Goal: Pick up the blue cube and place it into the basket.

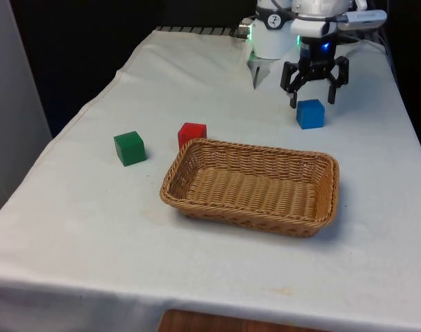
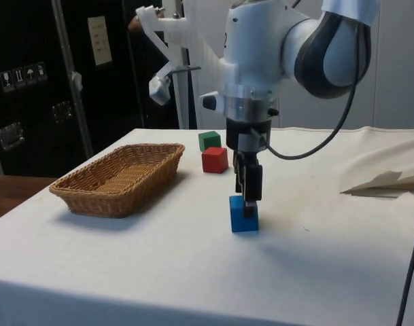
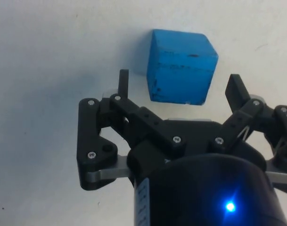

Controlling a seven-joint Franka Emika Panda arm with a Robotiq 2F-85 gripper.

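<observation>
The blue cube (image 1: 310,113) (image 2: 244,216) (image 3: 181,66) rests on the white cloth, behind the basket towards the front view's right. My gripper (image 1: 312,101) (image 2: 249,200) (image 3: 178,82) hangs open straight over it. The fingertips (image 3: 233,85) stand wide on either side of the cube, about level with its top, and I see no contact. The wicker basket (image 1: 245,216) (image 2: 105,200) is oblong, with nothing inside, and sits mid-table a short way from the cube.
A red cube (image 1: 192,133) (image 2: 215,159) sits just behind the basket's far corner on the front view's left. Further left is a green cube (image 1: 129,148) (image 2: 209,140). A raised fold in the cloth (image 2: 383,180) lies beyond the gripper.
</observation>
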